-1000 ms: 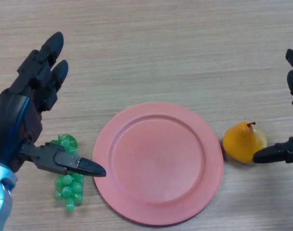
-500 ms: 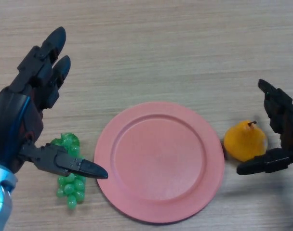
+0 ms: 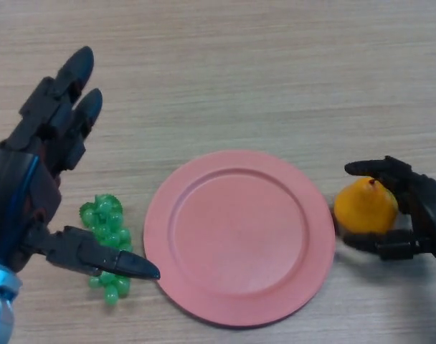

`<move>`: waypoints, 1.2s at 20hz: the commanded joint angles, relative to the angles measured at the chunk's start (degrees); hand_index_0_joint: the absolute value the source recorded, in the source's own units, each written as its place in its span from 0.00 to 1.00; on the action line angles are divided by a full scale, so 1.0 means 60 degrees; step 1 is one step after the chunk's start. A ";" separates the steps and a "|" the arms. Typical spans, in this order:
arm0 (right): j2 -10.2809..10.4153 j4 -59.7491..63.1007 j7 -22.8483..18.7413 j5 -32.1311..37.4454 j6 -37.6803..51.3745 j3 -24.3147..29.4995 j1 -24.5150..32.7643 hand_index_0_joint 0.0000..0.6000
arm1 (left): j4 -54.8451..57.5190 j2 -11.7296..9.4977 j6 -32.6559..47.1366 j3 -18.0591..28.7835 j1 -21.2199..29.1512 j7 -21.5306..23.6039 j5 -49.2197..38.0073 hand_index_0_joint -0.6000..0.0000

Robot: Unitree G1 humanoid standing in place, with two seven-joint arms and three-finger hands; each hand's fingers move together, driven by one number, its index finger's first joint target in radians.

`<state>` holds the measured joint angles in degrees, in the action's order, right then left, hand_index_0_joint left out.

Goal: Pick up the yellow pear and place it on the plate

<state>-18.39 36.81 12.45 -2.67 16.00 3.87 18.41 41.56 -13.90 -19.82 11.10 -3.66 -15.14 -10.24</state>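
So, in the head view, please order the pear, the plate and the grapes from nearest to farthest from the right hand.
1. The yellow pear: inside the curled right hand, at the view's right.
2. The pink plate: just left of the pear, in the middle.
3. The green grapes: beyond the plate's left rim, under the left hand.

Right robot hand [image 3: 413, 208] curled round yellow pear [image 3: 364, 208], beside plate [image 3: 239, 236].
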 commanded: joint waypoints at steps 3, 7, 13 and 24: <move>-0.0127 -0.2172 -0.0283 0.1307 -0.0577 0.0562 0.0107 1.00 | 0.0520 -0.0106 0.1096 0.0706 -0.0068 -0.0062 -0.0343 1.00; -0.0038 -0.4768 -0.0262 0.2136 -0.2951 0.0594 -0.0288 1.00 | 0.0693 -0.0096 0.0931 0.0988 -0.0112 -0.0136 -0.0579 1.00; 0.0641 -0.7245 -0.0605 0.1958 -0.4365 -0.0273 -0.0593 1.00 | 0.0697 -0.0134 0.0938 0.1112 -0.0106 -0.0162 -0.0662 1.00; 0.1250 -0.7522 -0.1879 0.1353 -0.4287 -0.3055 -0.1242 1.00 | 0.0563 -0.0253 0.0746 0.1168 0.0041 -0.0403 -0.0666 1.00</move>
<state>-10.85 -4.73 1.79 5.05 -14.53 -15.88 9.15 42.28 -13.31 -19.92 14.50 -4.83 -16.85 -12.97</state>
